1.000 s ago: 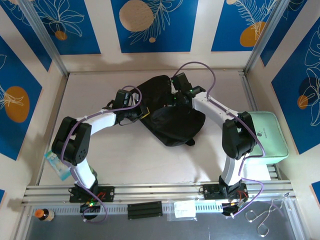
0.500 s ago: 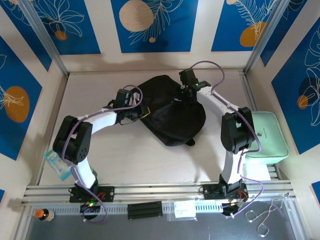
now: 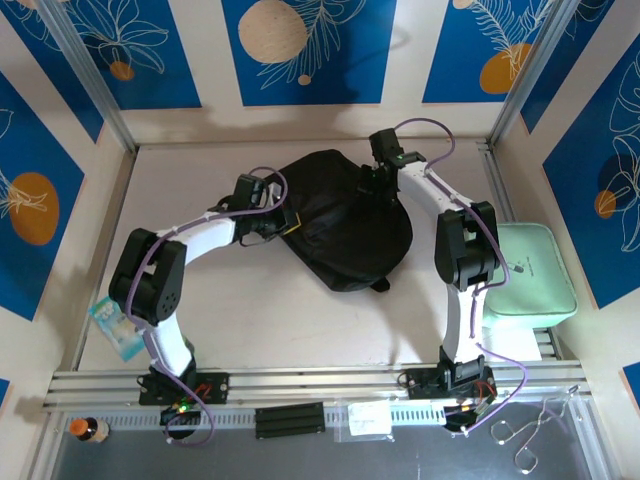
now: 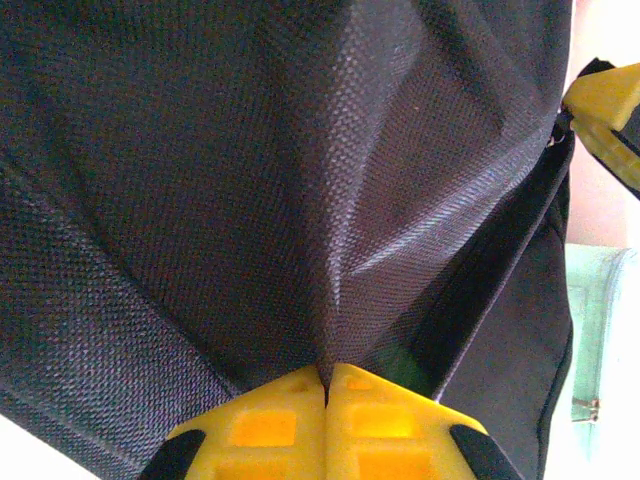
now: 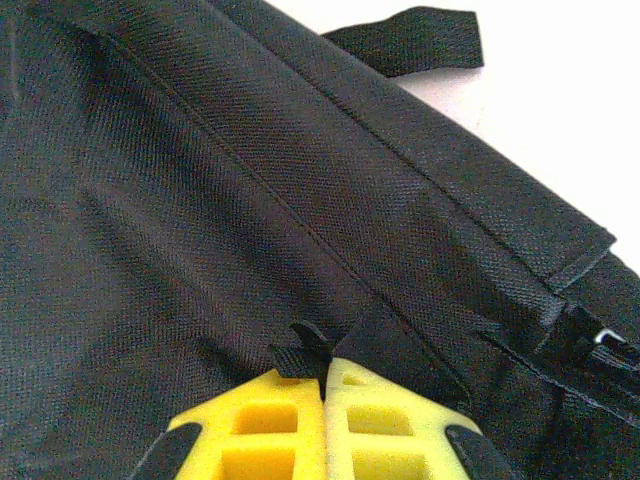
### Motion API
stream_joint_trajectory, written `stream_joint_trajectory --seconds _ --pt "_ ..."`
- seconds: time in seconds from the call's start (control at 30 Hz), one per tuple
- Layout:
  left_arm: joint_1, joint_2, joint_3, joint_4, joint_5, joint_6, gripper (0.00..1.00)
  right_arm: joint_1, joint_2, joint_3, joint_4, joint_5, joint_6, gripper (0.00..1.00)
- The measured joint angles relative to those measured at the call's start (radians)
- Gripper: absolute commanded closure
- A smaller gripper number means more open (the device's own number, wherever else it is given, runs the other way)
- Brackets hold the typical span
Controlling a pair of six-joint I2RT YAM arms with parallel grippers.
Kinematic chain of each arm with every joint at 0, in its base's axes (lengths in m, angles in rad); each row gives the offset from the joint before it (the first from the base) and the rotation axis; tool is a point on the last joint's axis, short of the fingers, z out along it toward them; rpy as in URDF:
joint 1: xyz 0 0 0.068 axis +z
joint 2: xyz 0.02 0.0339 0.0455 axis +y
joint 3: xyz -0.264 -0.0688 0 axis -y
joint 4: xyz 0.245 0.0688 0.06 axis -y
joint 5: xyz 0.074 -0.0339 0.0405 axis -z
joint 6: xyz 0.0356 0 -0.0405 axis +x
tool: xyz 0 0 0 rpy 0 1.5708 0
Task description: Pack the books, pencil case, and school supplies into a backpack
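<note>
— Where does the backpack (image 3: 345,225) lie?

— Toward the far side of the worktop (image 3: 260,310), between the two arms: a slack black heap, flat on the surface.

— And the left pincer (image 4: 327,375)?

— It is at the bag's left edge. The yellow fingers are pressed tight together with a fold of the black cloth nipped between them (the fabric rises from the tips in a taut ridge). To the right of that ridge a dark opening runs along the bag's edge.

— The right pincer (image 5: 325,365)?

— It is at the bag's far right corner, and it too is closed all the way. A small black webbing tab (image 5: 310,350) is caught between the tips, sewn beside a seam, with a zip (image 5: 590,345) just off to the right. A loose strap (image 5: 410,45) lies on the pale worktop beyond the bag's edge.

— Anything else nearby?

— A mint green box (image 3: 535,270) sits at the right edge of the worktop, apart from the bag and partly behind the right arm's elbow.
</note>
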Motion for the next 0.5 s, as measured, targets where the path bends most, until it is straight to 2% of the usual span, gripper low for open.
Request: stream_joint_trajectory --seconds 0.1,0.33,0.4,0.47,0.5 --pt "0.021 0.012 0.049 -0.058 -0.023 0.039 1.0 -0.003 -0.025 -0.051 0.036 -0.05 0.0 1.0" --pt "0.137 0.049 0.174 -0.114 -0.097 0.122 1.0 0.026 -0.119 -0.182 0.109 -0.236 0.012 0.97" --pt "0.159 0.05 0.191 -0.118 -0.119 0.137 0.91 0.043 -0.119 -0.182 0.124 -0.272 0.015 0.9" --pt "0.172 0.05 0.198 -0.122 -0.141 0.148 0.8 0.054 -0.119 -0.183 0.13 -0.29 0.02 0.77" --pt "0.179 0.05 0.2 -0.123 -0.153 0.155 0.69 0.055 -0.121 -0.183 0.133 -0.293 0.023 0.68"
